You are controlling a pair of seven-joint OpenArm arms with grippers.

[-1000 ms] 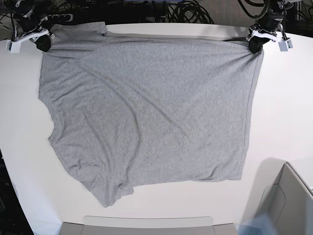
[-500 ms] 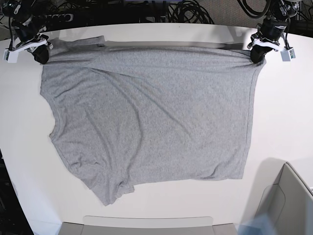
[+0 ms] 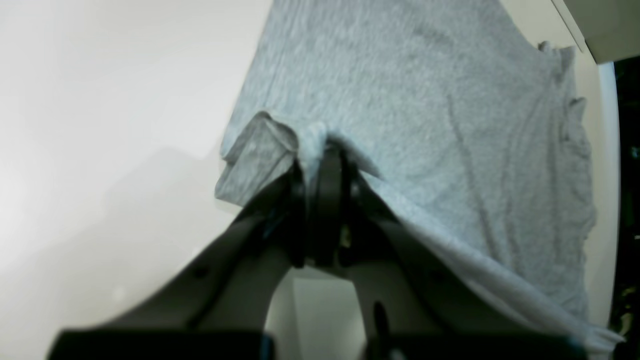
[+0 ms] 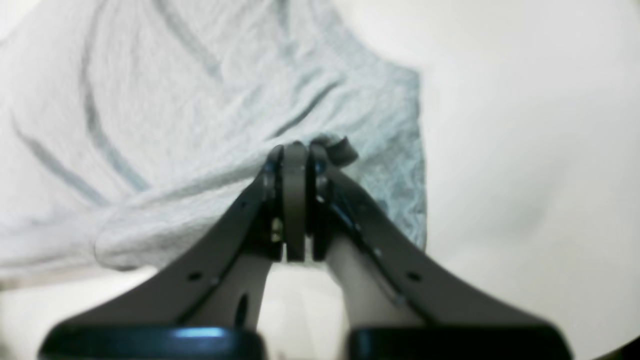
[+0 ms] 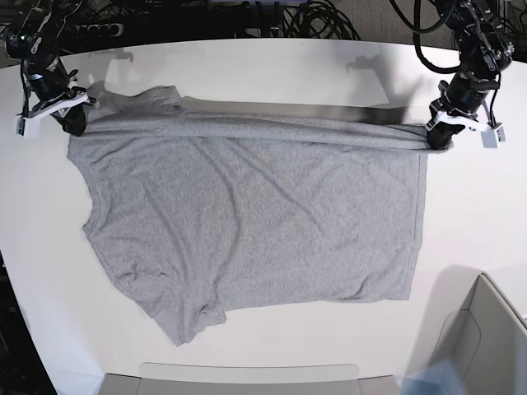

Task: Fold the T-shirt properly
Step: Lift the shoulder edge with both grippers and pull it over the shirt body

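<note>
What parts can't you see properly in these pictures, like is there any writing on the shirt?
- Writing: none shows on the T-shirt; its underside lies against the table in every view.
- Pinched cloth: the shut left gripper and right gripper hide the fabric caught between their fingers.
- Right wrist view: blurred, so weave and seams are unclear.
- Base view: the box at the lower corner is cut off by the edge.

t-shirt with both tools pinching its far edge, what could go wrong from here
The left tool grips only a small bunched corner of the T-shirt, so the cloth may slip out. The right tool pinches a similar small bunch. The lifted edge is stretched taut between them, and the near sleeve is crumpled, so the fold may land uneven.
</note>
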